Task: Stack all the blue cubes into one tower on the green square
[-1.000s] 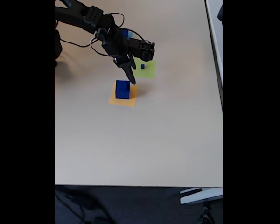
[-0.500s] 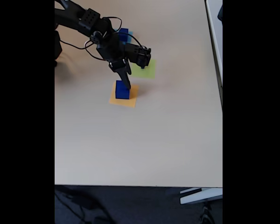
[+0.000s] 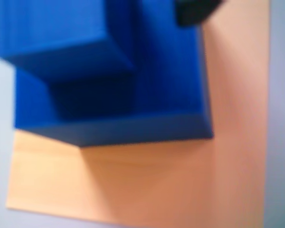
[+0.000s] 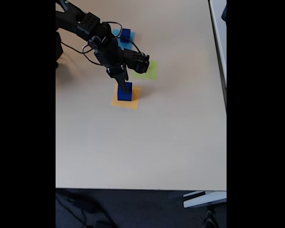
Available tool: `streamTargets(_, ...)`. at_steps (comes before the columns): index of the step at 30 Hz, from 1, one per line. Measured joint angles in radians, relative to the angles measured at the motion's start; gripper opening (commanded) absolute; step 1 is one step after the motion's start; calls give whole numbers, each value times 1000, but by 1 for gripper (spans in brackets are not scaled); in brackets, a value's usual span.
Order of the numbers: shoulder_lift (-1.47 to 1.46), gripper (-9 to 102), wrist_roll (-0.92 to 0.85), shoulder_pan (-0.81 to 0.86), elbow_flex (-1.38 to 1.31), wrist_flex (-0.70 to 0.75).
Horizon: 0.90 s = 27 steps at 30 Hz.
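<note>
Dark-blue large cube (image 4: 124, 92) sits on the orange square (image 4: 133, 101) toward the table's (image 4: 142, 152) far edge. I hold the gripper (image 4: 125, 87) at its top to grasp it; jaws partly open and closing. Green square (image 4: 151, 71) lies near, beyond it.

Fixed view: camera high above the table (image 4: 147, 142), looking steeply down, far out; the near table edge runs along the bottom with floor below it, and the arm's base sits at upper left. Black bars fill both sides of the picture. Wrist view: camera rides on the arm, looking down from very close, blurred; a dark gripper part shows at the top edge. Shared between both: the large blue cube (image 3: 147, 85) (image 4: 124, 92) and the orange-yellow square (image 3: 133, 185) (image 4: 133, 100) under it, seen small and whole from the fixed camera, cropped from the wrist.
</note>
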Motion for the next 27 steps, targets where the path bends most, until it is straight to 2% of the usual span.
streamTargets(10, 0, 27, -5, 2, 0, 9)
streamTargets(27, 0, 14, 9, 2, 0, 9)
